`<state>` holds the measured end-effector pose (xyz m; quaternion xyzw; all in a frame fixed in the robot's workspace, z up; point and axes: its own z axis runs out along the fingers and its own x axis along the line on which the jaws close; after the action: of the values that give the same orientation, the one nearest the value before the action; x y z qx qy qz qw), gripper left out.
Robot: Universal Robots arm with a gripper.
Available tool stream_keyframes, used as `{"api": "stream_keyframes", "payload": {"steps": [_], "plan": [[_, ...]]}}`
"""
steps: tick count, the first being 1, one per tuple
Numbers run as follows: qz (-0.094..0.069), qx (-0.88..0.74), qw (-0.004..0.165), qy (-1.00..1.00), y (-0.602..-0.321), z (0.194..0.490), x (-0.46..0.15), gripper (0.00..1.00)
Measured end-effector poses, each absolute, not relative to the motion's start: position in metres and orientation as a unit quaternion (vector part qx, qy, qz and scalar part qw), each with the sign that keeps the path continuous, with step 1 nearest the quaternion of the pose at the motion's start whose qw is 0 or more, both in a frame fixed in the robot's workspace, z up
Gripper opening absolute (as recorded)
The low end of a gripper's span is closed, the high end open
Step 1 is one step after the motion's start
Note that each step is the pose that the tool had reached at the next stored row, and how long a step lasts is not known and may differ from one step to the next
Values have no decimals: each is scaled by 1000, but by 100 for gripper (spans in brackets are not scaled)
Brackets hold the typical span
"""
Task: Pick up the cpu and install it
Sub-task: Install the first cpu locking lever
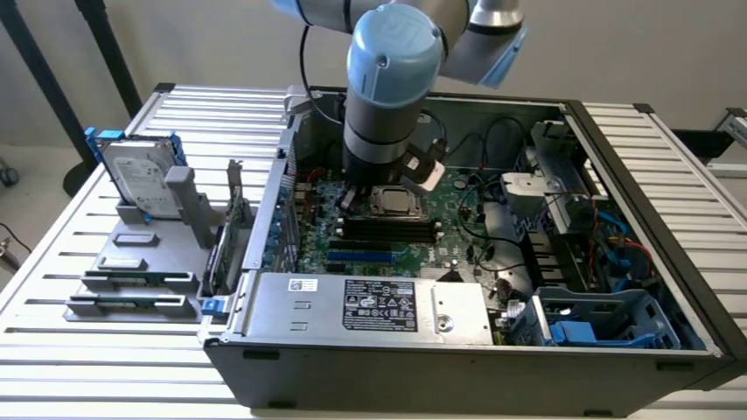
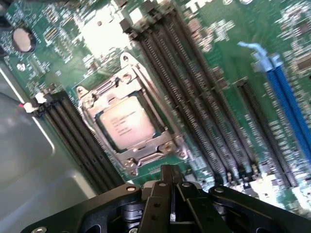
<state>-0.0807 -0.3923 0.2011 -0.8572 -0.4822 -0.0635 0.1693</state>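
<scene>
My pincer is clenched tight, fingertips pressed together with nothing between them, hovering just above the motherboard inside the open computer case. In the exterior view my arm comes down over the middle of the board, and the cpu lies just past my wrist toward 5 o'clock. It already sits in its socket, its pale metal top facing up and framed by the silvery retention bracket; from the wrist camera it lies close beyond my fingertips, apart from them.

I judge the cpu light, stiff and flat, with a smooth metal lid that would slip under a careless pinch. Its underside contacts and the socket pins are likely delicate, so the safe hold is across 2 opposite edges, kept level, never pressing on the middle.

There is fine print on the cpu's lid, but I cannot read it. The grey power supply at 6 o'clock in the case carries a black label with rows of marks, also too small to make out. On the slatted surface at 9 o'clock a hard drive stands upright in a blue bracket, its white label unreadable. Black memory slots run beside the socket, with blue slots further off.
</scene>
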Motion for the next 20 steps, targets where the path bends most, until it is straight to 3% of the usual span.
{"api": "stream_keyframes", "payload": {"steps": [20], "plan": [[-46,-823,157,-543,-370,220,-82,11]]}}
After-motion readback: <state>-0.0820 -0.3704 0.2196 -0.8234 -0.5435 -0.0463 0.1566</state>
